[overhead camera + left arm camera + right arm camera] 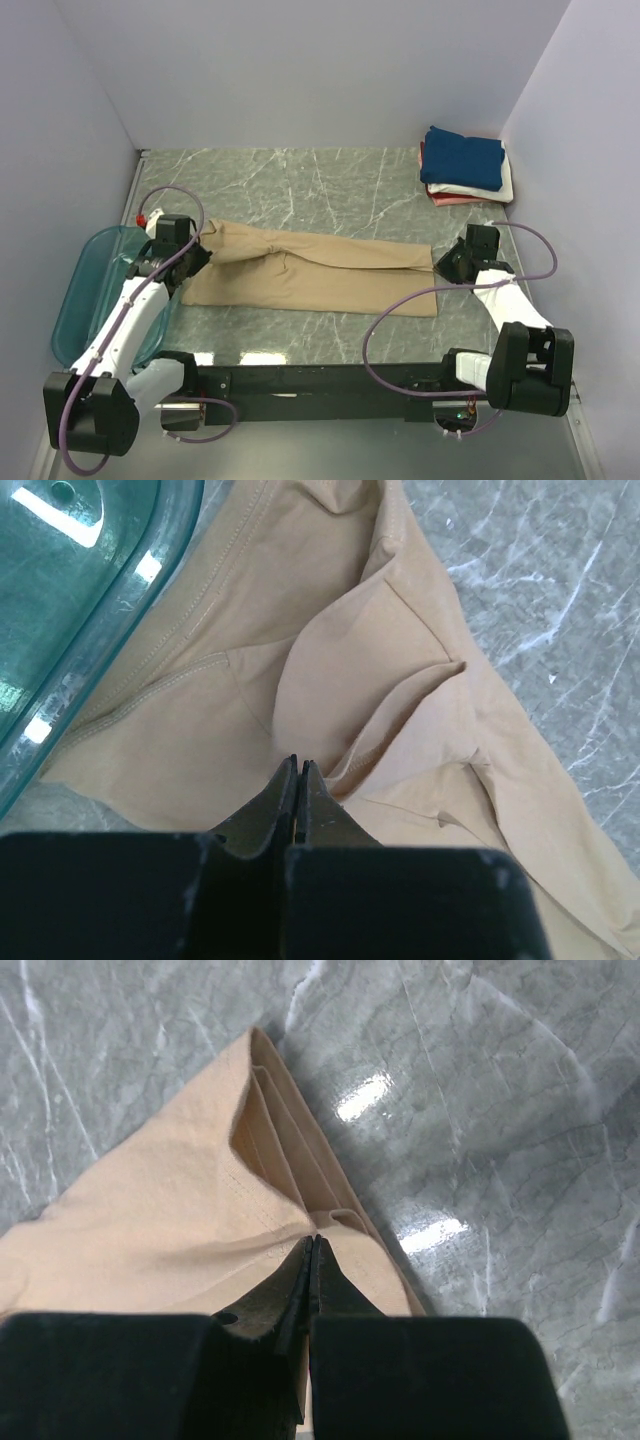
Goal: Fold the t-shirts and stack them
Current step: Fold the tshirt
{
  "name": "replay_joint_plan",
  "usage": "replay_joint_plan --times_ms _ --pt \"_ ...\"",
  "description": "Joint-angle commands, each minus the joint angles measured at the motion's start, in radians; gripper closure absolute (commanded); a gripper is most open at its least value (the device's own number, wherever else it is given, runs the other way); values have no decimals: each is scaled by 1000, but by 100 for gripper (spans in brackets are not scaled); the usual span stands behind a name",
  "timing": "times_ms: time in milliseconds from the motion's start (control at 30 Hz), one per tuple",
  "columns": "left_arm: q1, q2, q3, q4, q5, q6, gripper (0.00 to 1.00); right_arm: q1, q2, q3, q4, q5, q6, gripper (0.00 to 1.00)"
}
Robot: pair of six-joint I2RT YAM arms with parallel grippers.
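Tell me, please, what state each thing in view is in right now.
tan t-shirt: folded lengthwise into a long band, pulled out, both ends held.
left gripper: fingers shut on the tan t-shirt's left end.
right gripper: fingers shut on its right end.
folded stack: navy on top, white and pinkish red below, untouched at far right.
teal tub: open-topped, beside the shirt's left end.

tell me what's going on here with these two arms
Both arms hold the tan t-shirt with shut jaws: the left jaws at the end beside the teal tub, the right jaws at the opposite end. The shirt lies stretched lengthwise across the table, partly folded. A folded stack, navy on top, sits in the far right corner.
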Motion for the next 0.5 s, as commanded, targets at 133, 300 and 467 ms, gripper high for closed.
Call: replay_joint_plan --times_ms 133,300,467 --pt "4 -47 17 -17 -8 -9 100 -16 -23 4 7 14 -2 100" --pt "5 -79 -29 -11 8 -21 100 -39 12 -2 27 3 -1 89" --pt "5 -67 -73 9 39 -26 100 -42 25 15 33 -15 15 61"
